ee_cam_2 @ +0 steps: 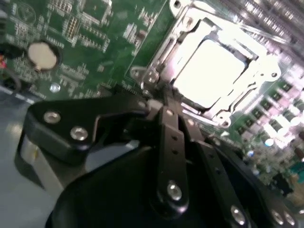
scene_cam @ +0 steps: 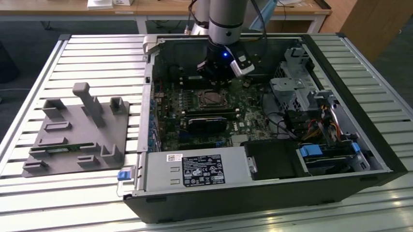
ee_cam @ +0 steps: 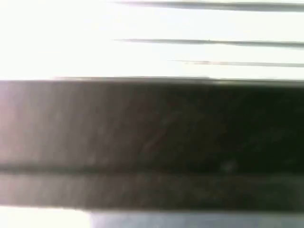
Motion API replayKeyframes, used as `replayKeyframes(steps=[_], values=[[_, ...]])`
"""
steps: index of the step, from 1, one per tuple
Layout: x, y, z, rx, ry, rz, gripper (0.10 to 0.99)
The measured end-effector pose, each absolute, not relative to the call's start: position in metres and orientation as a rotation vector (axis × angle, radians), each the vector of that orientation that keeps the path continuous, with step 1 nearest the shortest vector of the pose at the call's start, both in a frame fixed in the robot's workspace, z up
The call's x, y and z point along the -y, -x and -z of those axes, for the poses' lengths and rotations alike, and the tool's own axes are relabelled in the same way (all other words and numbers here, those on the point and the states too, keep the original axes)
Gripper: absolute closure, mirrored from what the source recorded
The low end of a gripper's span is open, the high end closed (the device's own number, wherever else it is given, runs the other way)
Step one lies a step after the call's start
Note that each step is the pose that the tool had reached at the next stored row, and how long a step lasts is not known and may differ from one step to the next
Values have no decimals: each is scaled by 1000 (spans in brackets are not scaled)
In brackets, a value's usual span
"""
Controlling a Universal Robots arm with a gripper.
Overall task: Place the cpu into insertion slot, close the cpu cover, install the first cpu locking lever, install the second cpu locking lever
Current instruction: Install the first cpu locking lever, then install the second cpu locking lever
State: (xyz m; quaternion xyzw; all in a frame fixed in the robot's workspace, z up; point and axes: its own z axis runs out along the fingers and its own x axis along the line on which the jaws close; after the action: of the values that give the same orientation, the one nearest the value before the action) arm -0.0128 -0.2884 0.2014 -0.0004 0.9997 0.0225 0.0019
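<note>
While black metal fingers (ee_cam_2: 164,102) sit pinched together, glossy square cpu (ee_cam_2: 211,71), silvery cpu cover (ee_cam_2: 259,76) framing it.

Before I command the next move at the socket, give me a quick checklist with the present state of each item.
1. cpu seated in the insertion slot: ok.
2. cpu cover closed over the chip: ok, frame lies around it.
3. Locking levers latched: cannot tell.
4. end effector at the socket's edge: ok.
5. End effector holding nothing: cannot tell.
6. Arm inside the computer case without contact with its walls: ok.
</note>
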Motion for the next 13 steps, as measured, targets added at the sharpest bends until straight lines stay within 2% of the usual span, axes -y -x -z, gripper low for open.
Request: replayKeyframes(steps=[4, 13], values=[[289, 13, -213, -3138, 1, -68, 980], [291, 13, -214, -3138, 1, -67, 980]])
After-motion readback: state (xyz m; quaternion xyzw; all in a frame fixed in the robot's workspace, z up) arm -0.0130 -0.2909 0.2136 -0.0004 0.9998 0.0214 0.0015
